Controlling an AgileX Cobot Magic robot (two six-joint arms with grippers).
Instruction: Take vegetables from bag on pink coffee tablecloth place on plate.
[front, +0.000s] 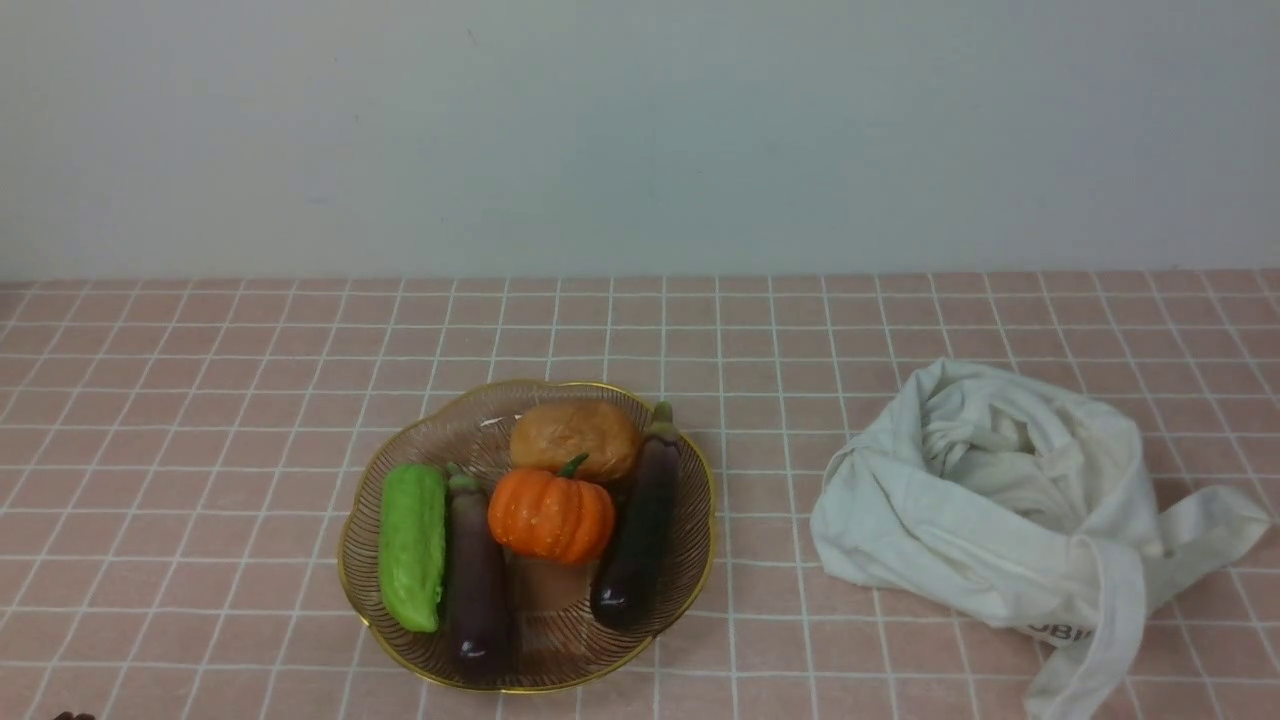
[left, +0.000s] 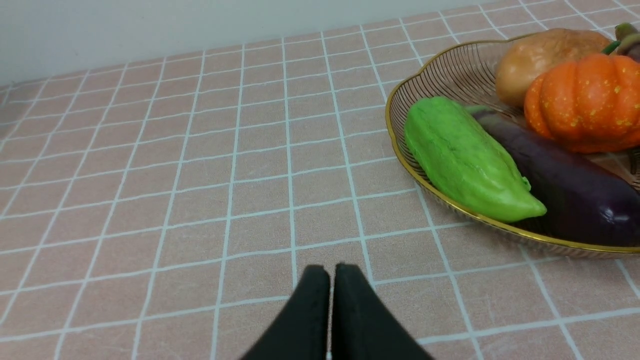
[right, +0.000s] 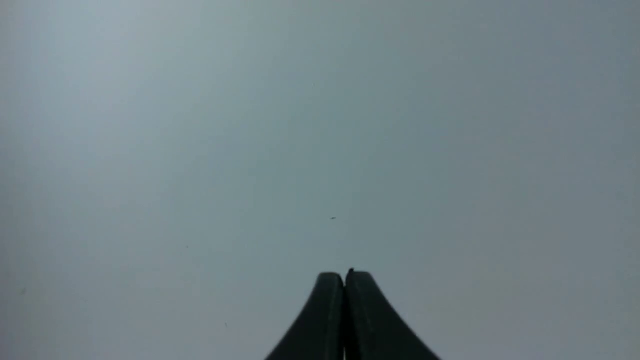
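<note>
Soft dim light, faint shadows, right wrist view perhaps slightly blurred

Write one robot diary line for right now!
plate: five vegetables | bag: slumped, right side | left fingers: shut, empty | right fingers: shut, empty

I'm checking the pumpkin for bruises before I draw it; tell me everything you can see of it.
The pumpkin is small, squat and deeply ribbed, bright orange with paler specks and a slight sheen. A short, curved green stem tops it. It rests inside the glass plate, between two dark eggplants, in front of the brown, potato-like piece, and seems to lean against its neighbors, though exact contacts are hard to tell. No bruise shows on the visible side; its underside is hidden.
</note>
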